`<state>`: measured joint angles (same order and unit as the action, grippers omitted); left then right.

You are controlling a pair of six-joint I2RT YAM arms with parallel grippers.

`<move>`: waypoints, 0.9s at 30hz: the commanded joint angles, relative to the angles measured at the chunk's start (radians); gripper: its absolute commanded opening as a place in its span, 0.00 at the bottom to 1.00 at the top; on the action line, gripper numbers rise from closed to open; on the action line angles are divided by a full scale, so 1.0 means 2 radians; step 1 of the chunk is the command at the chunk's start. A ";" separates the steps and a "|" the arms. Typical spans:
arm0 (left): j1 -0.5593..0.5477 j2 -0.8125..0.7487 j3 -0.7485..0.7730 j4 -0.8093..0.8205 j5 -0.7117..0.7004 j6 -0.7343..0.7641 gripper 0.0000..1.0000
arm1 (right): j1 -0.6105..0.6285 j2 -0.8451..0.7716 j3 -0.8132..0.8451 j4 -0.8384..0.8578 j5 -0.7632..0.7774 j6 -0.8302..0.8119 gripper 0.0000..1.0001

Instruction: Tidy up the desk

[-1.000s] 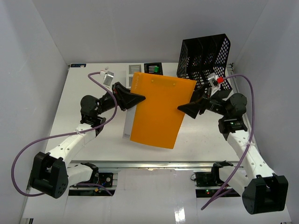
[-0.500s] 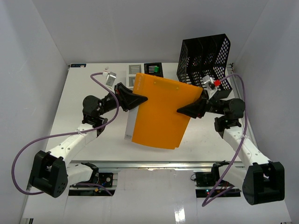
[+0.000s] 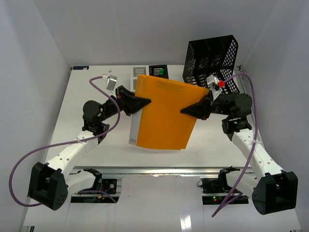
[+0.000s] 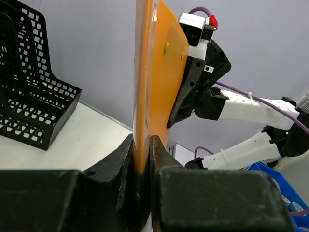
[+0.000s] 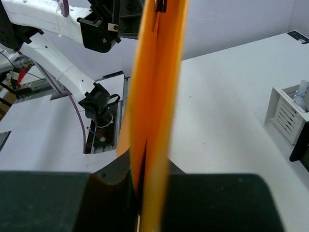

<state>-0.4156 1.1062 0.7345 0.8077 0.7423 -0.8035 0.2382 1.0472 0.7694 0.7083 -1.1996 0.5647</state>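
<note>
Closed since a second ago, right gripper jaws now pinch folder right edge, left gripper jaws pinch its left edge, we hold folder raised over middle of desk, rack at far-right corner.

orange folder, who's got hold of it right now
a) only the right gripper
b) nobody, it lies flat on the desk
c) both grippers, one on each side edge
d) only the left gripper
C: the orange folder is pinched at its left edge by the left gripper and at its right edge by the right gripper, and each wrist view shows it between that gripper's fingers.
</note>
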 commanded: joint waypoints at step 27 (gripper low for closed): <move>0.004 -0.046 0.000 -0.068 -0.062 0.056 0.90 | 0.001 -0.010 0.102 -0.241 0.034 -0.199 0.08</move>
<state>-0.4133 1.0393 0.7200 0.7116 0.6352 -0.7267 0.2379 1.0405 0.9040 0.3440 -1.1980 0.2928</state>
